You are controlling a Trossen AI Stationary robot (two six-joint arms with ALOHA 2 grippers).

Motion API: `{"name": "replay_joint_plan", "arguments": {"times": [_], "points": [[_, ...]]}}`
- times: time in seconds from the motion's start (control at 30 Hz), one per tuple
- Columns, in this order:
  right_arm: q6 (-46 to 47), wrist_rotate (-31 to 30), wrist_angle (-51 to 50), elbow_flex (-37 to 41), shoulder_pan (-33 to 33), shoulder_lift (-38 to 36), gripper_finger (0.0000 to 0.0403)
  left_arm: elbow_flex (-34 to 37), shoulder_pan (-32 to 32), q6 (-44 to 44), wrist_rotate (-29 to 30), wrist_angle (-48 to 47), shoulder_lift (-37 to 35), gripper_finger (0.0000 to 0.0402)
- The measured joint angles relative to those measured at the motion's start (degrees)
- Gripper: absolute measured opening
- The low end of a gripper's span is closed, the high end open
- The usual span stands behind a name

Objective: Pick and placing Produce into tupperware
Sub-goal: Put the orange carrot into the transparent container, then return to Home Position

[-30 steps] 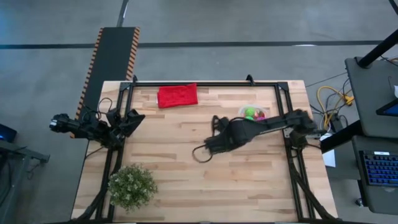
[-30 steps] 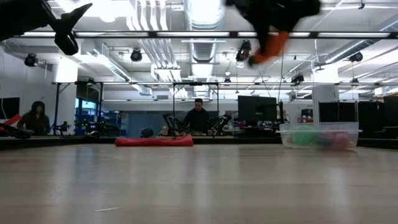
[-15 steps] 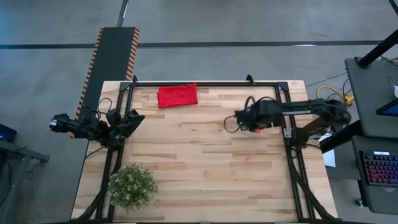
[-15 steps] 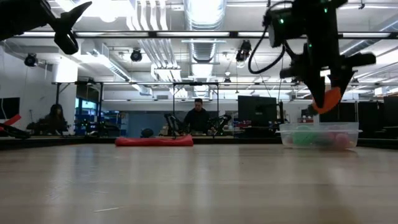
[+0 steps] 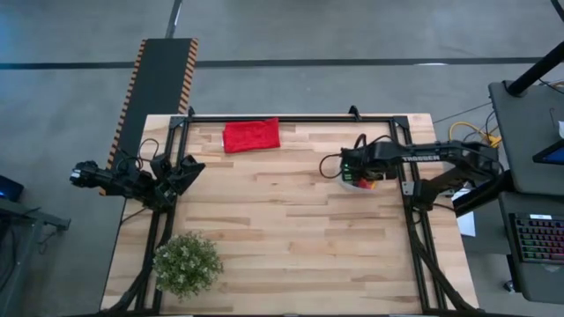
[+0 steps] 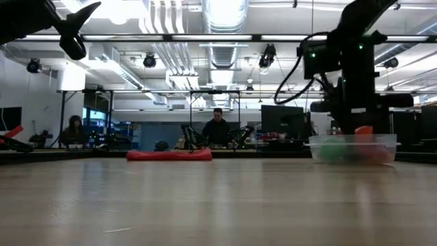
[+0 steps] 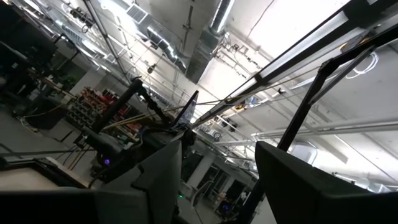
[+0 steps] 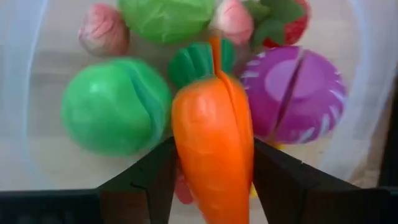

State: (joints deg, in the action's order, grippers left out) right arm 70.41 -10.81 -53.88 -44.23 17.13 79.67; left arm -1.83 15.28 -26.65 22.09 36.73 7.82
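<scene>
The clear tupperware (image 6: 351, 149) stands near the table's right edge, mostly hidden under my right gripper (image 5: 361, 169) in the high view. In the tub lie several pieces of produce: a green ball (image 8: 115, 106), a pale green cabbage (image 8: 166, 15), a purple piece (image 8: 295, 93), pink pieces and a strawberry (image 8: 289, 25). My right gripper (image 8: 214, 186) points down into the tub, shut on an orange carrot (image 8: 214, 143). My left gripper (image 5: 189, 167) waits open at the table's left edge, raised and with nothing between its fingers. My right gripper pinches the carrot's orange body (image 8: 186, 168) between its two fingers (image 8: 152, 180), one on each side. The fingers come from above, pointing down. The carrot hangs along them with its green leafy end (image 8: 196, 62) down, at the tub's rim (image 6: 364, 130).
A red cloth (image 5: 251, 135) lies at the far edge. A bushy potted plant (image 5: 187, 262) stands at the near left. Dark frame rails run along both sides of the table. People sit in the room behind the table (image 6: 217, 130).
My right gripper has carried the carrot from the table's middle toward the right and far edges. It has come down over the tupperware, rolling its wrist on the way. The carrot now hangs at the tub's rim instead of high above the table.
</scene>
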Motion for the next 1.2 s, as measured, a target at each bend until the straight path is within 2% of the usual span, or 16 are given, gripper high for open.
{"name": "replay_joint_plan", "arguments": {"times": [0.13,0.33,0.63,0.73,0.93,1.1,1.2], "points": [[-0.13,0.55,0.44,-1.09,-1.62,0.67,0.0205,0.0,0.01,0.02,0.2,-0.02,0.01,0.0192],[-1.61,-2.74,-1.52,-6.83,-2.37,0.57,0.0237,0.0,-0.01,0.02,0.98,0.0,0.02,0.0192],[-0.51,-12.87,-17.67,-21.49,-7.41,0.13,0.0244,0.0,0.0,-0.02,0.95,0.08,-0.05,0.0192],[-0.41,-17.55,-19.08,-30.58,-13.66,-1.48,0.0241,0.0,-0.01,-0.05,0.94,0.09,-0.05,0.0192],[-1.6,-33.88,-19.0,-48.5,-31.36,-5.12,0.0234,0.0,0.0,0.0,0.94,0.03,0.02,0.0192],[-7.69,-49.45,-18.8,-53.84,-45.23,-4.75,0.0233,0.0,-0.01,-0.05,0.92,0.31,0.0,0.0192],[-5.68,-50.54,-18.66,-55.97,-49.12,-4.21,0.0233,0.0,0.0,-0.74,-0.01,0.46,-0.11,0.0192]]}}
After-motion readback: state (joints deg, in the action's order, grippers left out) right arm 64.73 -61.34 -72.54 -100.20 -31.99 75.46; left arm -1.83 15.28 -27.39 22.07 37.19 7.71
